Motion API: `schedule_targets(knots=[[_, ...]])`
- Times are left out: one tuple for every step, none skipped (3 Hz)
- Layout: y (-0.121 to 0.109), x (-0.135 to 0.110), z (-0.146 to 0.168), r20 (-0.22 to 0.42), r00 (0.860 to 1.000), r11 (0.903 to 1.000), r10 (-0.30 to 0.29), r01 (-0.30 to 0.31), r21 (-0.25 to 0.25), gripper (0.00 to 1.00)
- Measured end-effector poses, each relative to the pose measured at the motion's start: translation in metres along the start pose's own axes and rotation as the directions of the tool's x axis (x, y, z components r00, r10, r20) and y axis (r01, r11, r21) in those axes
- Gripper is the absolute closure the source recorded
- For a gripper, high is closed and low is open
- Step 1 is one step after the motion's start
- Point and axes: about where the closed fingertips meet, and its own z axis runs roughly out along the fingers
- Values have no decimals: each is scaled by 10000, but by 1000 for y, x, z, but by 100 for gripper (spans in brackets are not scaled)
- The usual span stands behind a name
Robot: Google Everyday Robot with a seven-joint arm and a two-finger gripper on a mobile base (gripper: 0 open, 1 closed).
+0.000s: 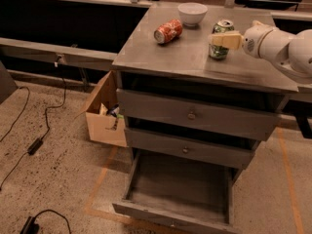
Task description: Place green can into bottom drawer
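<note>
One green can [218,52] stood upright on the grey cabinet top [175,57], right of centre and nearer the front edge, silver lid uppermost. Position: on the top surface, well above the bottom drawer [165,217] and not in it.

Gripper [219,38]: reaching in from the right at the can's mid-height, its pale yellow end crossing in front of the can's side. Whether it had closed on the can, or how wide it stood, could not be told. White arm [285,45]: entering from the right edge, level with the cabinet top.

Bottom drawer: pulled fully out at floor level, a wide shallow grey tray.

Other items on the cabinet top: one orange-red can [168,31], lying on its side left of the green can and apart from it; one white bowl [192,12], at the rear between the two cans.

Upper drawers: top drawer [195,115] and middle drawer [187,149], each with one small knob.

Floor, left of cabinet: open cardboard box [101,126] just beside the cabinet; black cables [34,145]; orange tape line [101,182].
</note>
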Motion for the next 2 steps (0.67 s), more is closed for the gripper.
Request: schedule_targets(knots=[[4,14,23,216,9996,9996,198,-193,-200,19],[10,21,39,411,9985,9979,353,-329,-566,41]])
